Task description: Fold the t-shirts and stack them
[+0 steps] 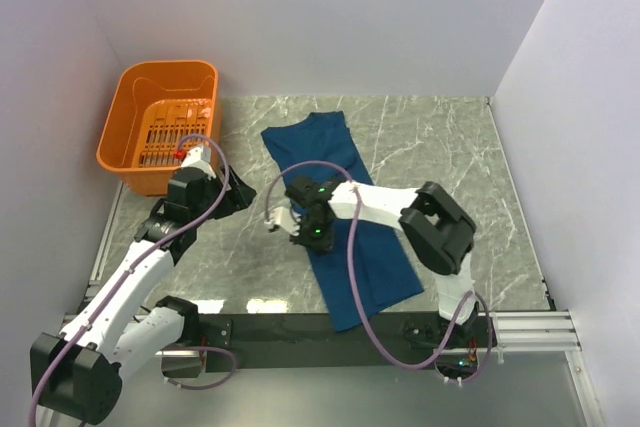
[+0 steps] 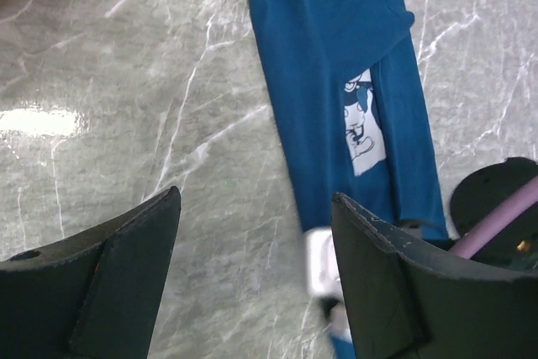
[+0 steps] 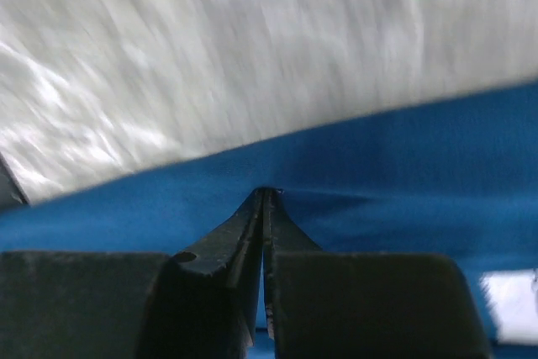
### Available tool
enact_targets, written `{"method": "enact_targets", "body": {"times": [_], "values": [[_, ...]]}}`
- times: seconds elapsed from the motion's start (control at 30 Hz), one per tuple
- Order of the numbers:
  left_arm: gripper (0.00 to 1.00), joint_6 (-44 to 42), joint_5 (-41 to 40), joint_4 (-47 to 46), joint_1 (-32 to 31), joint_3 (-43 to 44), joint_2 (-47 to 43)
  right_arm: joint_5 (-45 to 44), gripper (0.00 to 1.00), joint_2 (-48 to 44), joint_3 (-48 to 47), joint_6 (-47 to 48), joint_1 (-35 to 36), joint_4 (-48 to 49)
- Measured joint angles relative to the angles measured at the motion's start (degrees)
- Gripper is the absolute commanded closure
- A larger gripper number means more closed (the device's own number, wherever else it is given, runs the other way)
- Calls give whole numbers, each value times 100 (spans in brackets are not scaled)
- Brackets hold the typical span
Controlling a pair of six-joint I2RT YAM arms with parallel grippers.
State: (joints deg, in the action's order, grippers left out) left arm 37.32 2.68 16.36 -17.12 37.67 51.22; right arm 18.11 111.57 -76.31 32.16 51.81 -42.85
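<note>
Right pincer [image 3: 265, 197] shut, empty, over t-shirt [image 3: 403, 149]

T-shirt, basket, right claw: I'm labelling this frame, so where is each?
t-shirt [image 1: 320, 147], top view, far end of the cloth.
basket [image 1: 122, 132], top view, left wall.
right claw [image 3: 265, 195], right wrist view, closed tips over the t-shirt.

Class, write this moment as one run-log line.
left gripper: open, empty | right gripper: shut, empty, over t-shirt | t-shirt: narrow strip on table
</note>
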Motion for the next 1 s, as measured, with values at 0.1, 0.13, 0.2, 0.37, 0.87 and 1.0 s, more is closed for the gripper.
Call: {"method": "enact_targets", "body": {"times": [0.1, 0.13, 0.2, 0.37, 0.87, 1.0], "values": [[23, -20, -28, 59, 0, 26, 44, 251, 90, 330, -555, -37, 101, -140], [22, -24, -55, 90, 0, 52, 42, 374, 90, 356, -671, -39, 17, -184], [20, -26, -105, 107, 0, 116, 22, 573, 90, 354, -977, -39, -299, -407], [20, -2, -122, 4, 4, 136, -52, 918, 90, 356, -2199, -96, -1821, -660], [23, 210, 798, -852, 7, 1222, 2894, 1344, 91, 2824, -5038, -3005, -3191, 221], [23, 326, 970, -887, 7, 1574, 3493, 1224, 91, 3211, -5178, -3668, -3169, 400]]}}
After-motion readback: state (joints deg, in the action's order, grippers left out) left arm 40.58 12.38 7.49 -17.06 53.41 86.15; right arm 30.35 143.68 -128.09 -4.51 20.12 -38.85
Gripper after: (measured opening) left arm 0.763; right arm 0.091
